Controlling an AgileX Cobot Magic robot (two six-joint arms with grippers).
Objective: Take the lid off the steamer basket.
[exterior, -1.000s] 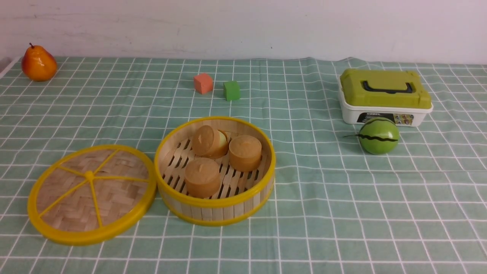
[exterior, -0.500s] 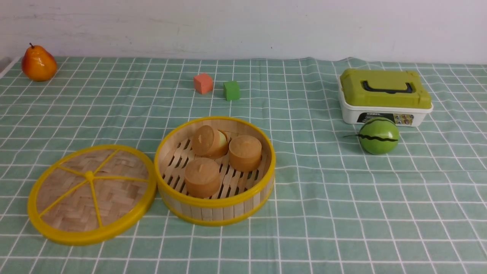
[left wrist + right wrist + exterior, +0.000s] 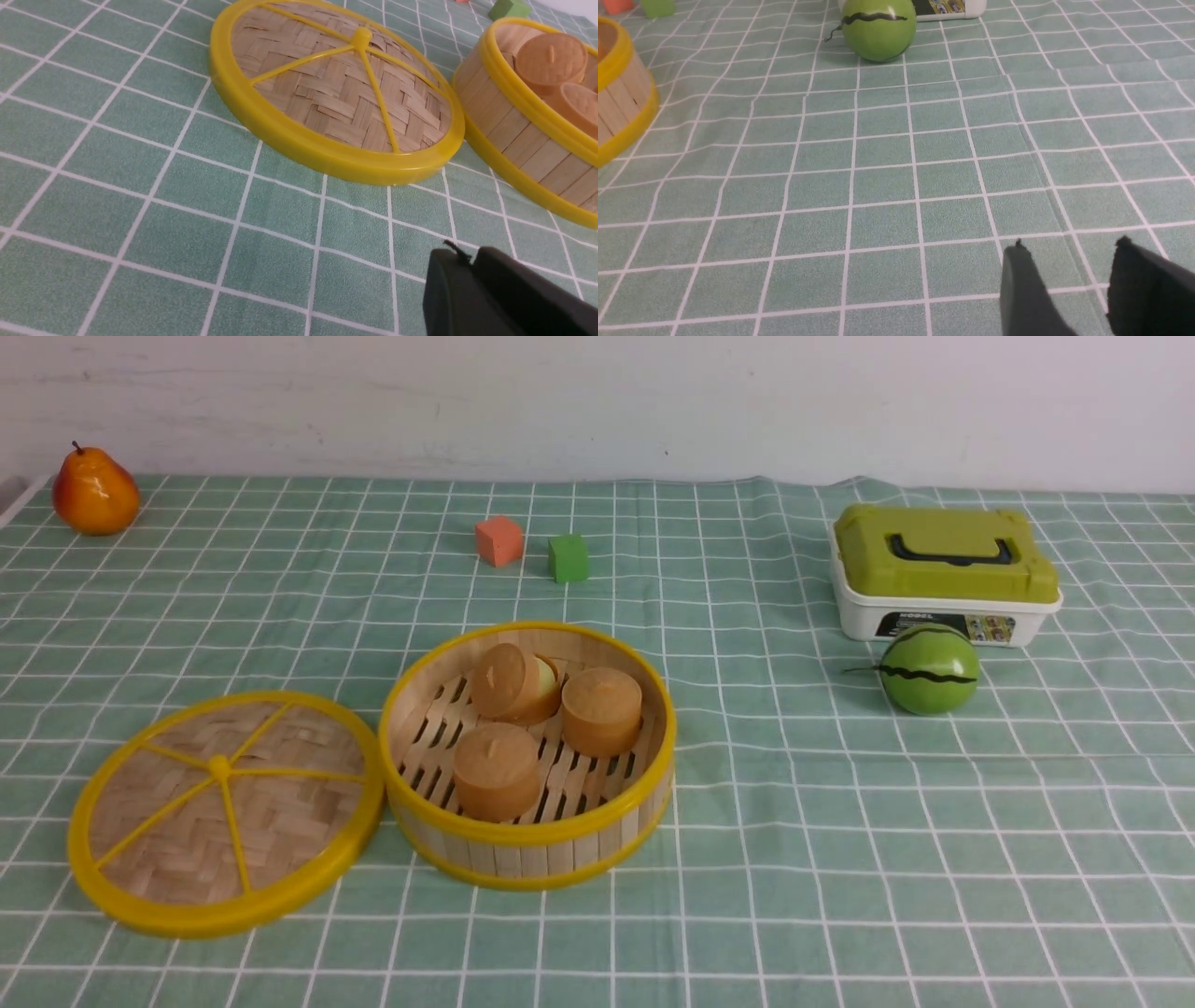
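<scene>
The lid (image 3: pixel 224 812), a woven bamboo disc with a yellow rim and spokes, lies on the cloth left of the steamer basket (image 3: pixel 527 840), its edge against the basket's wall. The basket stands uncovered with three brown buns (image 3: pixel 560 723) inside. No arm shows in the front view. In the left wrist view my left gripper (image 3: pixel 467 254) hovers over the cloth near the lid (image 3: pixel 345 88) and the basket (image 3: pixel 504 121), fingers together with nothing between them. My right gripper (image 3: pixel 1069 249) is open and empty over bare cloth, away from the basket (image 3: pixel 616 107).
An orange pear (image 3: pixel 93 493) sits at the far left. An orange cube (image 3: pixel 498 540) and a green cube (image 3: pixel 568 558) lie behind the basket. A white box with a green lid (image 3: pixel 943 574) and a green striped ball (image 3: pixel 929 668) are on the right.
</scene>
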